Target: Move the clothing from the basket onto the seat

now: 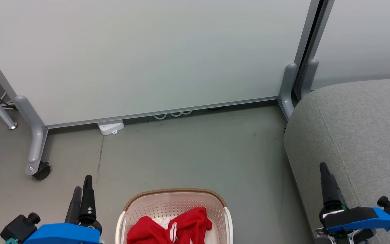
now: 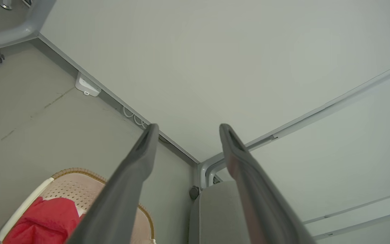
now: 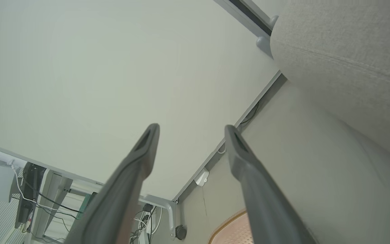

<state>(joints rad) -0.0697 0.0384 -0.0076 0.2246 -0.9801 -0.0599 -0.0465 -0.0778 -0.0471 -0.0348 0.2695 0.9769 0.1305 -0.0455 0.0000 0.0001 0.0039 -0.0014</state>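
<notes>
Red clothing (image 1: 170,227) with white stripes lies bunched in the cream basket (image 1: 174,195) at the bottom centre of the head view. The grey seat (image 1: 357,128) fills the right side. My left gripper (image 1: 82,186) hovers left of the basket, open, nothing between its fingers. My right gripper (image 1: 324,171) hangs in front of the seat's near edge, open and empty. In the left wrist view the gripper (image 2: 186,130) points at the white panel, with the clothing (image 2: 46,220), the basket (image 2: 76,171) and the seat (image 2: 215,213) below. The right wrist view shows the gripper (image 3: 191,132), the seat (image 3: 344,61) and the basket's rim (image 3: 227,220).
A white rolling partition (image 1: 141,57) stands behind the basket, with a grey leg and caster (image 1: 41,169) at left and another leg (image 1: 288,88) beside the seat. A white power strip (image 1: 111,127) and cables lie under it. Grey floor (image 1: 195,152) stretches between basket and partition.
</notes>
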